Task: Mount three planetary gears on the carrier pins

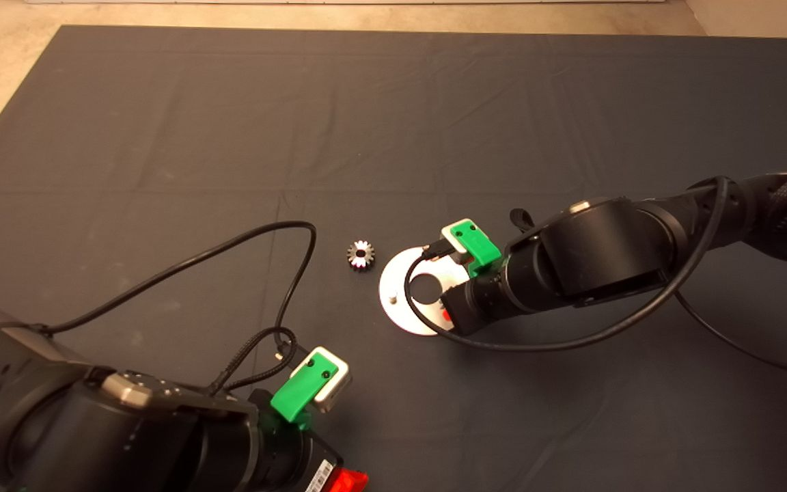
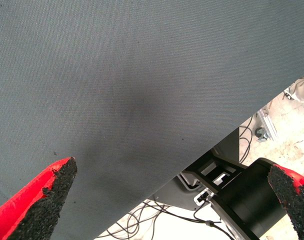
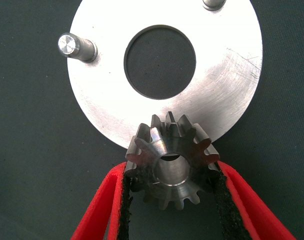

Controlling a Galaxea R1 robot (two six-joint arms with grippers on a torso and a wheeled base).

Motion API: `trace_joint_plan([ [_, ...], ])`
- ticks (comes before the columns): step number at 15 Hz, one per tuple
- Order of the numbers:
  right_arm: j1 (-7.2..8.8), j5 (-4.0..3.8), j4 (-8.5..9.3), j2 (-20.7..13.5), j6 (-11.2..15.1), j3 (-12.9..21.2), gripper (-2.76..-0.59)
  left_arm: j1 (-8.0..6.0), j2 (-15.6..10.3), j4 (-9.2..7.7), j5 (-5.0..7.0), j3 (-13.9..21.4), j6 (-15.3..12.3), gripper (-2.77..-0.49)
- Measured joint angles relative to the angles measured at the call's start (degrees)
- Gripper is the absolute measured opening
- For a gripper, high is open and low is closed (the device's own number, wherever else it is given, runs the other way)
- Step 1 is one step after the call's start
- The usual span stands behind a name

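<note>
My right gripper (image 3: 170,172) is shut on a dark steel planetary gear (image 3: 168,161) and holds it over the near rim of the silver carrier disc (image 3: 222,85). Two carrier pins (image 3: 74,47) (image 3: 213,4) stand bare on the disc; the third pin is hidden under the gear. In the head view the right gripper (image 1: 445,313) sits over the disc (image 1: 393,280), where one pin (image 1: 391,298) shows. A second gear (image 1: 361,255) lies flat on the mat just left of the disc. No third gear is in view. My left gripper (image 2: 167,200) is open and parked at the lower left (image 1: 342,480).
A black cable (image 1: 229,249) from the left arm loops over the mat left of the loose gear. The right arm's cable (image 1: 571,342) hangs below the disc. The mat's edge and the floor with cables show in the left wrist view (image 2: 272,130).
</note>
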Motion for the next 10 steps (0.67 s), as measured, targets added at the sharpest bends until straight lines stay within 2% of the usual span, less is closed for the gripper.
trace_joint_plan([
  [7, 0.01, 0.0, 0.0, 0.0, -0.4, 0.0, -2.36, 0.0, -0.2, -0.01, 0.01, 0.0, 0.0, -0.49],
  [10, 0.01, -0.02, 0.0, -0.1, -1.3, 0.0, -2.36, 0.0, -0.6, -0.01, 0.0, 0.0, 0.0, -0.49],
])
